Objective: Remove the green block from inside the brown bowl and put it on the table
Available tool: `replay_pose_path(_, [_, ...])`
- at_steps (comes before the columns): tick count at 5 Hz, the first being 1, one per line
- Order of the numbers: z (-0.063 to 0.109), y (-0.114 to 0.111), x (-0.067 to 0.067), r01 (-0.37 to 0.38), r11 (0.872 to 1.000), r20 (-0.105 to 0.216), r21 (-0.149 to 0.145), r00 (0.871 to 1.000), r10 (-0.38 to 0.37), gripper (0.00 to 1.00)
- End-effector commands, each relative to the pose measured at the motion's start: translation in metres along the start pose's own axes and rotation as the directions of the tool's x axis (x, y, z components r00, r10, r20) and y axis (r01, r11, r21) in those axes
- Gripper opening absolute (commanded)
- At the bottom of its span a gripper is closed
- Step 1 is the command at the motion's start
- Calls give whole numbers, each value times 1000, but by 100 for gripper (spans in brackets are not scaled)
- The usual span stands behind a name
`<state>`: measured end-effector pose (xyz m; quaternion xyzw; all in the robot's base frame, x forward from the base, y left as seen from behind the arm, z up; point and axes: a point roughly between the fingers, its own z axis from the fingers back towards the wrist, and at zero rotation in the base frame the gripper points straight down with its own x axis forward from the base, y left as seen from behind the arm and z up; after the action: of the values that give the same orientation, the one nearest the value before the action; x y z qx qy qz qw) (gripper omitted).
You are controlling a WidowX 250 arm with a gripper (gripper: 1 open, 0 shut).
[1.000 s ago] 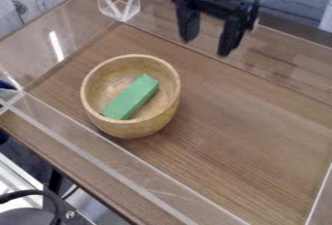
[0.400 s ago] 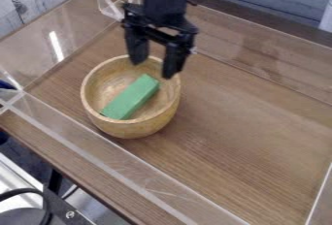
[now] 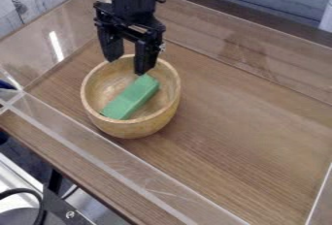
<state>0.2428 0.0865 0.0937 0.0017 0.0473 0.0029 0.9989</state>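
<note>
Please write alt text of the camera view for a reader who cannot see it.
A black gripper, jaws open and pointing down, hangs over a brown bowl that holds a green block. The bowl sits on a wooden table with clear walls.

The hand (image 3: 128, 58) hides part of the brown bowl's (image 3: 104, 112) far rim.
</note>
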Motion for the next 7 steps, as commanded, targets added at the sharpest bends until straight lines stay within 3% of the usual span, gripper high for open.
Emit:
replay_pose_path(1, [1, 7, 4, 5, 1000, 28, 16, 1000, -5, 100])
replay_pose_path(4, [-27, 14, 9, 28, 1000, 38, -5, 999, -28, 100])
replay_pose_path(7, [-25, 12, 12, 49, 998, 63, -33, 997, -47, 100])
